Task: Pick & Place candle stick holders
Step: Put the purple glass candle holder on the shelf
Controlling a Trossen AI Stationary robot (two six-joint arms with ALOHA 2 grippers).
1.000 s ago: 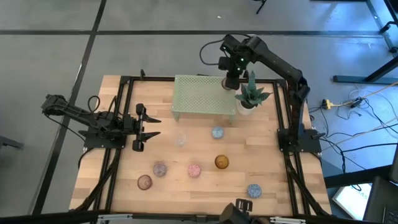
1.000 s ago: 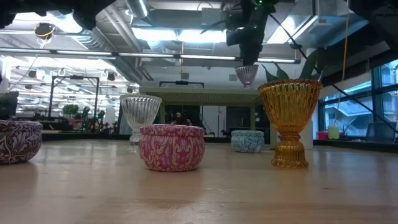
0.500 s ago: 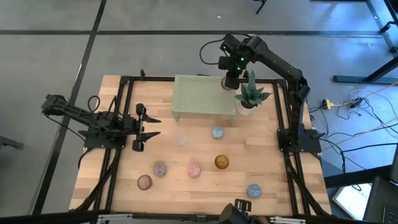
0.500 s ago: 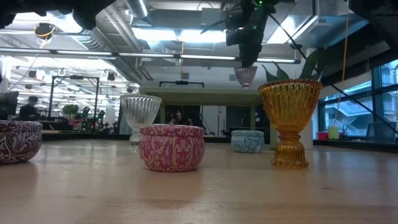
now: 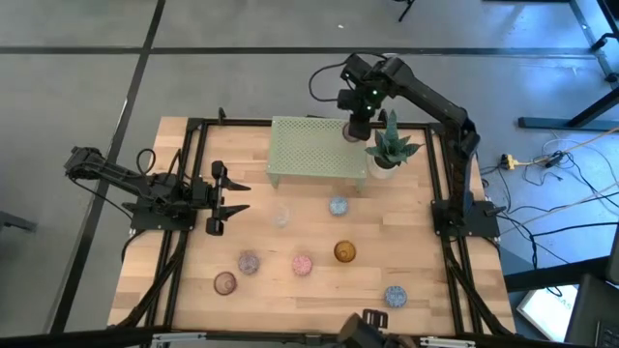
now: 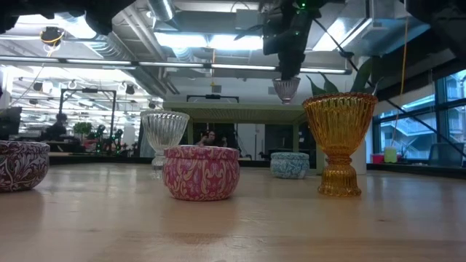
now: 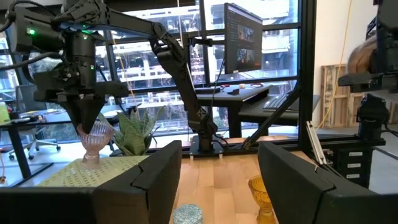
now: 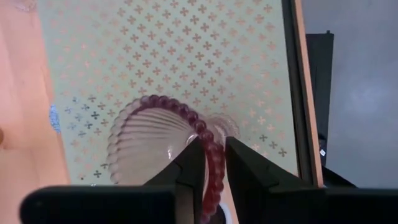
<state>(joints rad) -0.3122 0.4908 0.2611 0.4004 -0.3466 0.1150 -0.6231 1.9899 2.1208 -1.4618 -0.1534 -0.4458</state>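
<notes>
A pale wooden plank table point(image 5: 290, 290) stands on a grey floor point(image 5: 242, 82) crossed by dark seam lines, with yellow and black cables point(image 5: 542, 164) lying on that floor just beyond the table's right side. Level across the table, the room behind shows an open ceiling with long bright strip lights point(image 6: 204, 40) and tall windows point(image 6: 444, 116) to the right. Past the table's far edge a black desk point(image 7: 249, 93) carries a dark monitor point(image 7: 242, 37) in front of large glass panes point(image 7: 161, 56).
</notes>
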